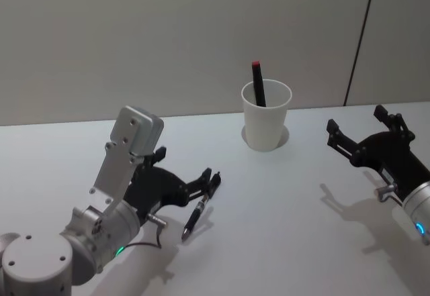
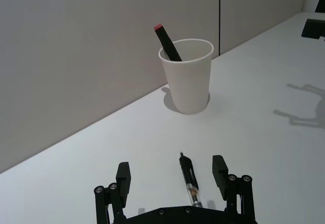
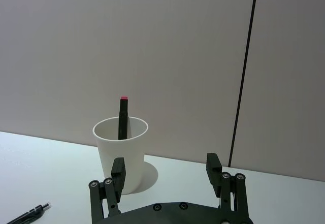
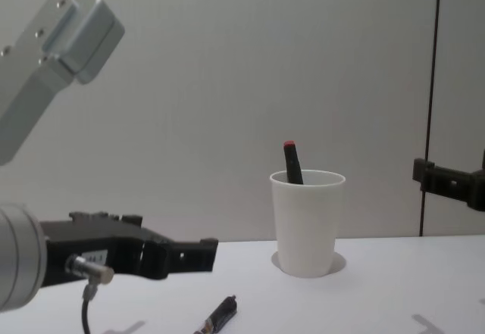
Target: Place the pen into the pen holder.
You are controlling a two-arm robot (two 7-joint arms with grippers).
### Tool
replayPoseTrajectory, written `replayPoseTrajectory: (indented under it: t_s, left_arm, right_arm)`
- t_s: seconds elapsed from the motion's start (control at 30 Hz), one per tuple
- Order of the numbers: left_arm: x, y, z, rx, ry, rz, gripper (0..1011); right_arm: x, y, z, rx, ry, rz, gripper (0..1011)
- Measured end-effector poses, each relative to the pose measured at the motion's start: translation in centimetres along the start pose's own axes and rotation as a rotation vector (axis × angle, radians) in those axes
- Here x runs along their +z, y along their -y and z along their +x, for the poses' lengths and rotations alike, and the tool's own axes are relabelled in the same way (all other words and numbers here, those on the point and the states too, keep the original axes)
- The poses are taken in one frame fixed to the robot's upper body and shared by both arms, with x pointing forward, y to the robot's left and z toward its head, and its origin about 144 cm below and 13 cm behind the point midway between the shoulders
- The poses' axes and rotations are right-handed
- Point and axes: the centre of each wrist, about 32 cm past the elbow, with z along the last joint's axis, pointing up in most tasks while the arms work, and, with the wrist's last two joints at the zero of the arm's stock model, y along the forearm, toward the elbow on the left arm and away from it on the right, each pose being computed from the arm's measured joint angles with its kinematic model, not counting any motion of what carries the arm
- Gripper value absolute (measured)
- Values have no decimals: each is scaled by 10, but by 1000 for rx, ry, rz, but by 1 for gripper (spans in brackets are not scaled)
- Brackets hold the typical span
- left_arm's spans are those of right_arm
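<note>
- A white table (image 1: 289,229) stood against a plain grey wall (image 1: 134,34)
- The pen holder (image 1: 266,118), a white paper cup, stood upright near the back edge of the table, close to the wall
- A black marker (image 1: 258,81) with a red tip leaned inside the cup, its top poking above the rim
- The pen (image 1: 199,212), dark with a clear section, lay flat on the table, in front of the cup and to the robot's left, well apart from it
- The left gripper (image 2: 171,169) was spread wide, one finger on either side of the pen, not clamped on it
- The right gripper (image 1: 358,120) hung over the right side of the table, its fingers parted and holding nothing, well apart from the cup
</note>
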Motion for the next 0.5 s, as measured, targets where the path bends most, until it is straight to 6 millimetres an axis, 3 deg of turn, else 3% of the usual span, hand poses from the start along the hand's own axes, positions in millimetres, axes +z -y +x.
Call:
replayPoseTrajectory:
  t_s: [0.5]
  left_arm:
    - [3,-9,-5,-25,-40,124,1001]
  right_arm:
    - [0,0,0,0,0,0,1001]
